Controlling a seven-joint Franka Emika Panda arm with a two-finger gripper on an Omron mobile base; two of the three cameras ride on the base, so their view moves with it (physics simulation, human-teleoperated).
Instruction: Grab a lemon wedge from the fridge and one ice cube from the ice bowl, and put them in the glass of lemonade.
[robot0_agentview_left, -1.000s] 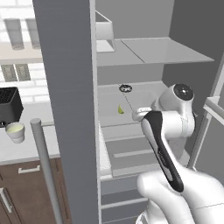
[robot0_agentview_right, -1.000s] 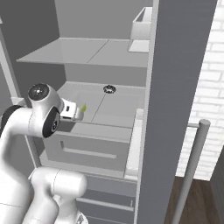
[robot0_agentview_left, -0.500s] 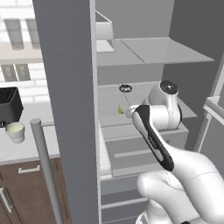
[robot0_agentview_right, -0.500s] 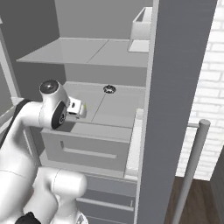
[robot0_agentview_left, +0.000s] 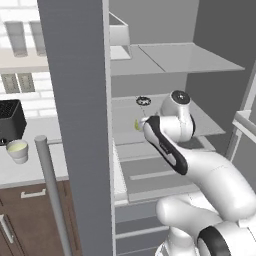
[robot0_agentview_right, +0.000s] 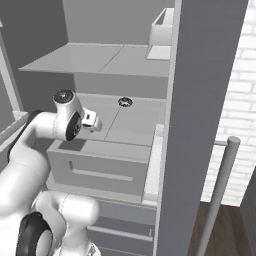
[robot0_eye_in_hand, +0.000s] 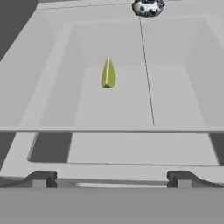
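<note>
Gripper (robot0_eye_in_hand: 111, 178) jaws stand wide apart, holding nothing, inside the tall matte grey fridge (robot0_agentview_left: 80, 100). One tiny yellow-green lemon wedge (robot0_eye_in_hand: 108, 72) lies on the white fridge shelf (robot0_eye_in_hand: 131, 105) ahead of the gripper, apart from its fingertips. One small dark ring-shaped object (robot0_eye_in_hand: 148, 7) sits farther back beyond the wedge.
</note>
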